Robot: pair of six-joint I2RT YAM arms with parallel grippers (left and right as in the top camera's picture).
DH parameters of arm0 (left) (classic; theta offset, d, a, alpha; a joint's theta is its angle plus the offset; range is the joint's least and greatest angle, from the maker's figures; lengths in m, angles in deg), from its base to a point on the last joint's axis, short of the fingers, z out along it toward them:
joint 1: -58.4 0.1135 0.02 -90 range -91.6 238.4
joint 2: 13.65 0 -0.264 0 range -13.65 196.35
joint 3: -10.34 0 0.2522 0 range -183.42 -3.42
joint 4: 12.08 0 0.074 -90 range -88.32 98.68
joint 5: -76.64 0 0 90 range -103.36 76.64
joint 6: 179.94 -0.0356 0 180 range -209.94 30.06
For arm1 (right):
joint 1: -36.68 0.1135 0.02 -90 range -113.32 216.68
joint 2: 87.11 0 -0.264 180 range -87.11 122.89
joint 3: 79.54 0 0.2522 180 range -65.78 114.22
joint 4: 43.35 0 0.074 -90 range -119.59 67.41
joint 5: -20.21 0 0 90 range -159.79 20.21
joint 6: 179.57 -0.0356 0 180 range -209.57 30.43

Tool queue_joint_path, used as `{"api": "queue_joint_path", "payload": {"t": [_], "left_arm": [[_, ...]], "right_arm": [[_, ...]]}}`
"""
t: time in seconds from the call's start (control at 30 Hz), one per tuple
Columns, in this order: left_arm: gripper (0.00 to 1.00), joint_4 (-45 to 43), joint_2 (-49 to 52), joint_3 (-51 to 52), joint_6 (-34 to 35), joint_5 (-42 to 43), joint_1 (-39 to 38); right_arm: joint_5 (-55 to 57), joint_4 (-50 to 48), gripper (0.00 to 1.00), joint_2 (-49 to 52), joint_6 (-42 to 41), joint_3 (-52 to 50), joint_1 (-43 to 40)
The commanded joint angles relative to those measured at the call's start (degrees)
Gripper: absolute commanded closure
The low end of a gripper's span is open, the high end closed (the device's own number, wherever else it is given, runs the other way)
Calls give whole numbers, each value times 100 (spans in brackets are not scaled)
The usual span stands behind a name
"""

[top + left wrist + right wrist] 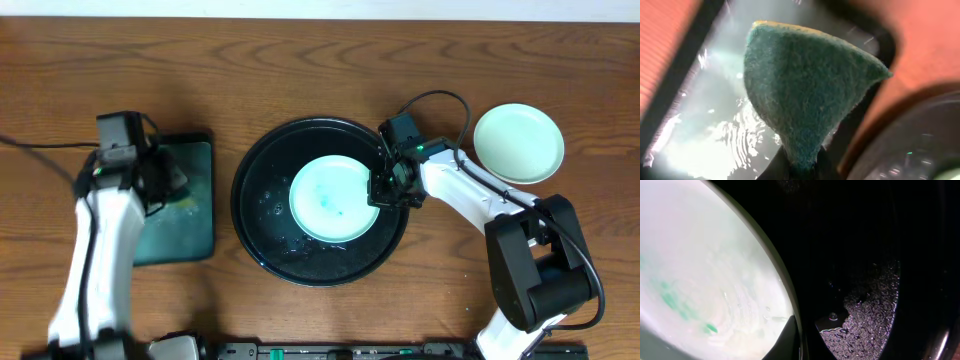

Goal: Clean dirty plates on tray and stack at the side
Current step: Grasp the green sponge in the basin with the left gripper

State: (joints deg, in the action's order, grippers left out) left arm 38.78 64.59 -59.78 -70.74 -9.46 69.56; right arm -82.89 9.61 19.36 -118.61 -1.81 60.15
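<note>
The large round black tray (262,215) lies mid-table. One pale plate (330,200) with teal-green smears at its centre rests on it. My right gripper (385,190) is shut on that plate's right rim. The right wrist view shows a finger (800,340) over the rim of the smeared plate (700,270), with the wet black tray (865,255) beside it. A clean mint green plate (518,143) sits on the table at the right. A third plate is out of view. My left gripper (160,185) is shut on a green scrub sponge (805,95).
A smaller dark rectangular tray (190,225) with a wet teal-green inside lies at the left, under the left gripper. It shows in the left wrist view (700,140), with the black tray's rim (910,145) to its right. Both arms' bases stand at the front edge.
</note>
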Motion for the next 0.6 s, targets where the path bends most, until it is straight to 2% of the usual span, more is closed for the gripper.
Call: {"api": "queue_joint_path", "payload": {"t": [0.0, 0.3, 0.57], "left_arm": [[93, 4, -876, -24, -522, -90, -15], [93, -188, -2559, -24, -1438, -92, -166], [93, -184, -2638, -24, -1515, -94, -166]], "right_arm": [[13, 28, 99, 68, 105, 48, 26], [11, 26, 99, 68, 151, 48, 26], [9, 28, 99, 68, 151, 48, 26]]}}
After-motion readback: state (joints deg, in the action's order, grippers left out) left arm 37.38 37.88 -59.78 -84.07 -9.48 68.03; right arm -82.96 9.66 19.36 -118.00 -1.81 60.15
